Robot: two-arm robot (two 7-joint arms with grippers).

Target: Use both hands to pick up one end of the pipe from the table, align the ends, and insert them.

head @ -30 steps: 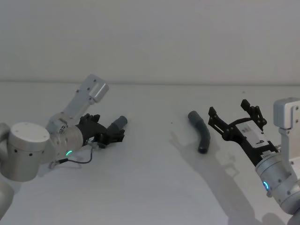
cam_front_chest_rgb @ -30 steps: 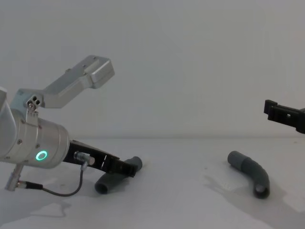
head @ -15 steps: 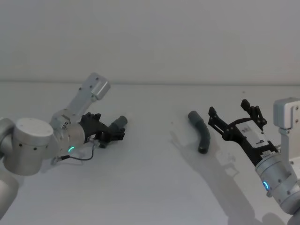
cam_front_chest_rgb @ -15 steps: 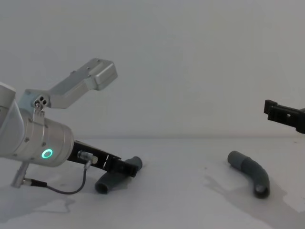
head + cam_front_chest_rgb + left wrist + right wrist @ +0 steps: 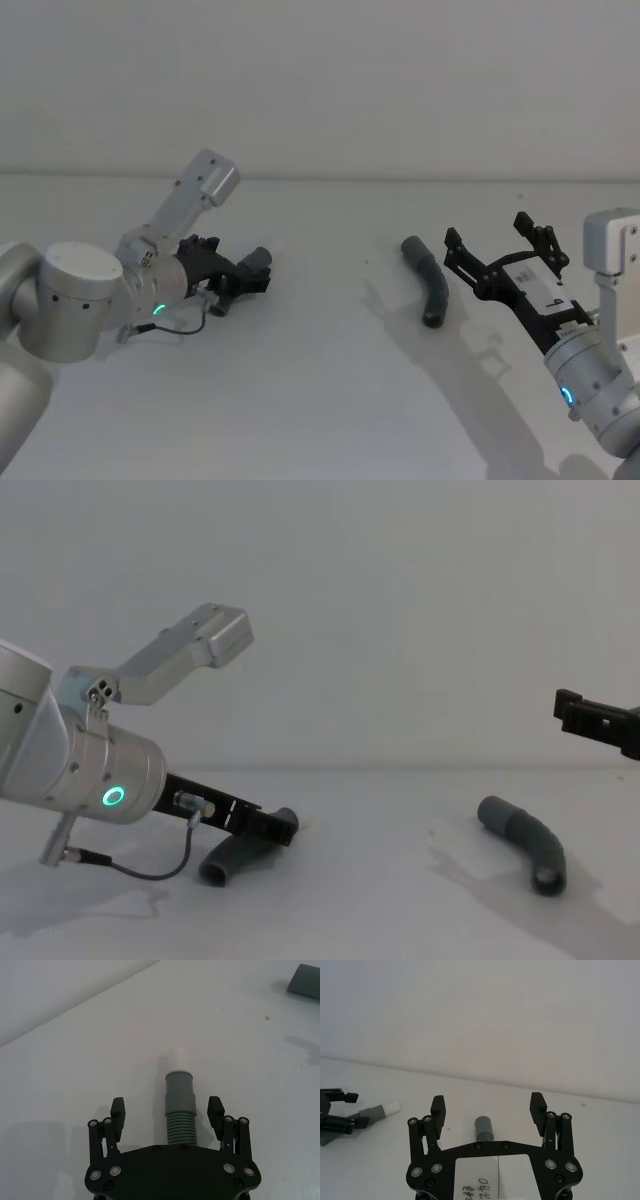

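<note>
On the left of the table (image 5: 320,400), my open left end effector (image 5: 166,1105) straddles one pipe piece (image 5: 235,858), which I judge light and bendy, best gripped at its cuff (image 5: 179,1094); my right end effector (image 5: 487,1104) hovers open near the other piece (image 5: 432,285).

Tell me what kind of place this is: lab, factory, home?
Probably a robotics test bench: plain white table, blank wall, the left gripper at one hose piece, the right gripper near the other hose piece.
</note>
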